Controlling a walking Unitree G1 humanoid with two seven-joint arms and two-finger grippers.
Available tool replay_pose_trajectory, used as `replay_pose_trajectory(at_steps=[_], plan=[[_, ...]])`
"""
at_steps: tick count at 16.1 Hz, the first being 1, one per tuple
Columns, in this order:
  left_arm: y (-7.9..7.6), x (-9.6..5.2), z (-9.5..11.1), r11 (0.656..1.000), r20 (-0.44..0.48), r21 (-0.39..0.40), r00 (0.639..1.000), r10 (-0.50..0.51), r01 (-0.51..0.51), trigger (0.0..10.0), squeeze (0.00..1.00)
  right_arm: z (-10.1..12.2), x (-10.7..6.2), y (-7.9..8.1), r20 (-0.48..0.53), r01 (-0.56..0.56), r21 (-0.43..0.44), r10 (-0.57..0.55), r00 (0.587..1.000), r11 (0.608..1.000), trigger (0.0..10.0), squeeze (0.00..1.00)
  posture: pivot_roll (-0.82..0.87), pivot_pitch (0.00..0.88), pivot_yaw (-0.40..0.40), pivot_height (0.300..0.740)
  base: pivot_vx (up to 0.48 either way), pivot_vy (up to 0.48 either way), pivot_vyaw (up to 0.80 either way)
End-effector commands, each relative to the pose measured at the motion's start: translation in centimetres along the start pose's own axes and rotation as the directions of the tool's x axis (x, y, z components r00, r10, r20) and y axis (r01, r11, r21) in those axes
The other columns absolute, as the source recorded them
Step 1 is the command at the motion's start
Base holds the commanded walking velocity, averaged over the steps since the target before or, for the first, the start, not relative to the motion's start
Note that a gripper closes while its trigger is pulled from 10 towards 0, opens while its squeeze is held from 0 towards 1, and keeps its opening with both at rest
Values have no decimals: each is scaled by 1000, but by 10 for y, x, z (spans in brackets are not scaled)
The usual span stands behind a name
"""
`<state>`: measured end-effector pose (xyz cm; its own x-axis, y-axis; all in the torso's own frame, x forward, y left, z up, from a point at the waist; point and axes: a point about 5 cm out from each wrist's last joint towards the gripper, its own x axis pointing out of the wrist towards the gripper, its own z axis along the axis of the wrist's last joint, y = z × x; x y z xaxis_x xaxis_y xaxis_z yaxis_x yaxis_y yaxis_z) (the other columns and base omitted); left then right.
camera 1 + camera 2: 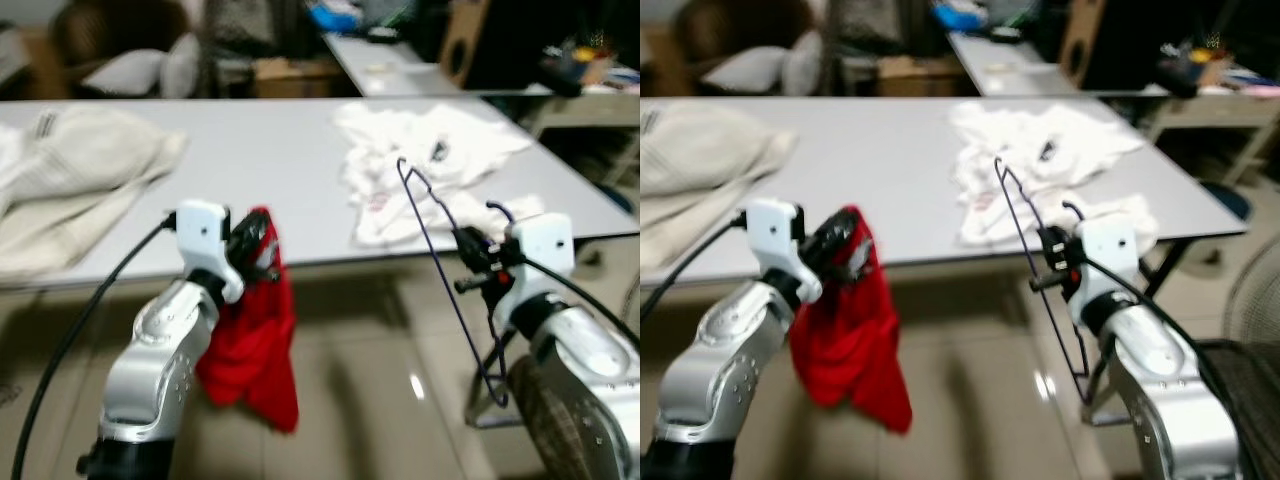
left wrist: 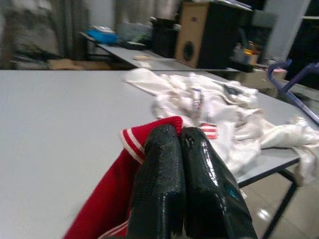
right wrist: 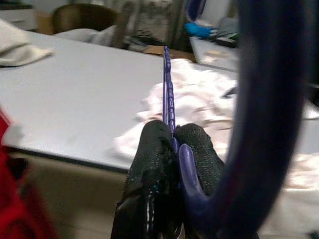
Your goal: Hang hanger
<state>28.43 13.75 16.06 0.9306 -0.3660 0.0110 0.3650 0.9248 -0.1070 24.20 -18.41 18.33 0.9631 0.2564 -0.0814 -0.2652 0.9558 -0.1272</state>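
A red garment point(image 1: 255, 350) with white-striped trim hangs below the table edge, pinched at its top by my left gripper point(image 1: 262, 250), which is shut on it. In the left wrist view the two black fingers point(image 2: 172, 164) press together over the red cloth point(image 2: 112, 194). My right gripper point(image 1: 472, 262) is shut on a thin dark purple wire hanger point(image 1: 440, 250), which stands tilted, its upper end over the white clothes and its lower end in the air below the table edge. The right wrist view has the hanger's bar point(image 3: 168, 89) rising between the closed fingers point(image 3: 154, 164).
A grey table point(image 1: 260, 170) lies ahead. A pile of white clothes point(image 1: 425, 165) lies on its right part, and a cream garment point(image 1: 70, 180) on its left. Behind stand another table, boxes, a speaker point(image 2: 204, 35) and a chair. Tiled floor lies below.
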Motion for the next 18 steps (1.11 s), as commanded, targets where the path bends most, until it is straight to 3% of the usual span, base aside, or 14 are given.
replay_pose_trajectory(at_steps=[1, 2, 4, 6, 10, 12, 13, 14, 15, 17, 18], plan=[[-21, 12, 18, 994, 77, 12, 992, -105, 104, 10000, 0, 3, -5, -10, 6, -1, 6, 1, 1000, 1000, 10000, 0, 2, 0, -15, 740, 439, 0, 0], [-23, 18, 23, 991, 90, 19, 987, -132, 130, 10000, 0, 7, -9, -9, 16, -86, 18, 85, 996, 996, 10000, 0, 5, 0, -15, 740, 431, 0, 0], [-22, 35, 40, 985, 130, 46, 977, -170, 166, 10000, 0, 15, -26, -5, -1, -320, -11, 320, 947, 947, 10000, 0, 8, 0, -15, 740, 442, 0, 0], [-16, 51, 54, 982, 154, 68, 971, -183, 175, 10000, 0, 20, -39, -11, -37, -421, -23, 421, 907, 907, 10000, 0, 6, 0, -16, 740, 446, 0, 0], [-22, 90, 91, 956, 194, 158, 942, -275, 247, 10000, 0, 30, -68, -15, -132, -639, 33, 637, 759, 768, 10000, 0, -2, 0, -16, 740, 448, 0, 0], [-24, 100, 104, 949, 215, 177, 931, -296, 261, 10000, 0, 33, -68, -16, -143, -655, 29, 652, 744, 755, 10000, 0, 0, 0, -20, 740, 448, 0, 0], [-28, 115, 130, 941, 260, 196, 910, -323, 277, 10000, 0, 44, -68, -11, -95, -714, 43, 714, 694, 699, 10000, 0, 3, 0, -25, 740, 461, 0, 0], [-31, 117, 137, 936, 272, 206, 902, -335, 285, 10000, 0, 46, -68, -8, -82, -737, 50, 738, 669, 674, 10000, 0, 3, 0, -25, 740, 461, 0, 0], [-39, 122, 153, 927, 305, 203, 879, -366, 316, 10000, 0, 45, -66, 1, -75, -779, 63, 781, 620, 624, 10000, 0, 2, 0, -23, 740, 480, 0, 0], [-55, 124, 177, 903, 362, 215, 828, -427, 372, 10000, 0, 34, -53, 15, -129, -792, 67, 792, 596, 607, 10000, 0, 1, 0, -20, 740, 461, 0, 0], [-62, 121, 196, 893, 417, 202, 790, -449, 401, 10000, 0, 21, -38, 19, -209, -764, 13, 749, 629, 645, 10000, 0, 3, 0, -18, 740, 458, 0, 0]])
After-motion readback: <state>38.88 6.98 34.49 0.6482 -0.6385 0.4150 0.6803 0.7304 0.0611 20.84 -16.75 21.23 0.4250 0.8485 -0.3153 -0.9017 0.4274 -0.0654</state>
